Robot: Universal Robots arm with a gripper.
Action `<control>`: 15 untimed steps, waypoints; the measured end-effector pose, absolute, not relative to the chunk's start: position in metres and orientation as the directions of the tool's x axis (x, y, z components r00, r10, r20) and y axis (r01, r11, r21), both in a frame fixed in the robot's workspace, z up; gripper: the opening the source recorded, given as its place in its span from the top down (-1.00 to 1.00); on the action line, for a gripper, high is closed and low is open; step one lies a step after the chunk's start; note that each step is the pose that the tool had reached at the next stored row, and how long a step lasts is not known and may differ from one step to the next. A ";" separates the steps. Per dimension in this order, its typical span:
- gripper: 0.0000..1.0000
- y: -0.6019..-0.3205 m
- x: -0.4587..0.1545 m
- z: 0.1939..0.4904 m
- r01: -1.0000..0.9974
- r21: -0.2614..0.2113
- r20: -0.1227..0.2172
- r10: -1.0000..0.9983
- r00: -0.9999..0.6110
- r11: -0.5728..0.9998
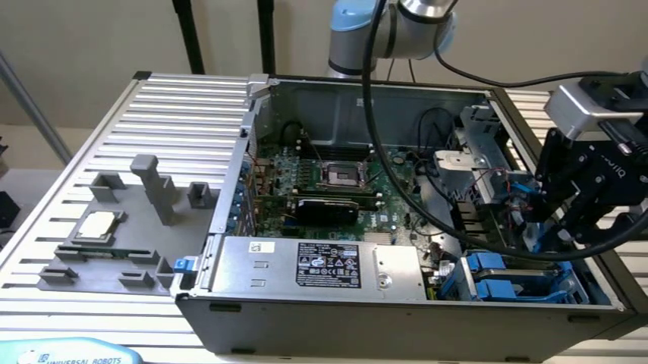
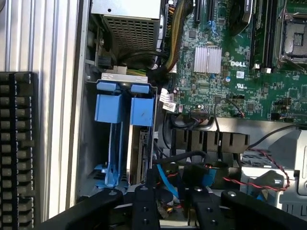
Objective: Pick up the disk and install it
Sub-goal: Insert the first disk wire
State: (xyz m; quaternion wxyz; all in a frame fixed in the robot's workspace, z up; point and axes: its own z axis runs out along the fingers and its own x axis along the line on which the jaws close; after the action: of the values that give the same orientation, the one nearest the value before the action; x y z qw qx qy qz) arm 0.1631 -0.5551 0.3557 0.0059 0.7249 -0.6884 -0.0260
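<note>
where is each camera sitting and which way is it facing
exterior view: off the arm, raised, looking down into the open computer case on the slatted table; shows the arm and the gripper at the exterior view's right.
wrist view: on the wrist, looking down into the case; shows the gripper in the foreground.
shared: the blue drive carriers and the motherboard.

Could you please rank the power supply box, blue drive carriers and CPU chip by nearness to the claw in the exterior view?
1. blue drive carriers, in the corner bay by the claw.
2. power supply box, toward the exterior view's left.
3. CPU chip, outside the case, far left.
</note>
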 end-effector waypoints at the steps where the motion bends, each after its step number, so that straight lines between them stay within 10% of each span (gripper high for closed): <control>1: 0.22 -0.555 0.161 0.356 -0.997 0.044 -0.030 -0.998 0.054 -0.056; 15: 0.09 -0.586 0.153 0.355 -0.997 0.044 -0.038 -0.997 0.064 -0.066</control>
State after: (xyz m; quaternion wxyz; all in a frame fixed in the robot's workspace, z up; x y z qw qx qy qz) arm 0.1525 -0.5861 0.3555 0.0033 0.7295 -0.6834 -0.0289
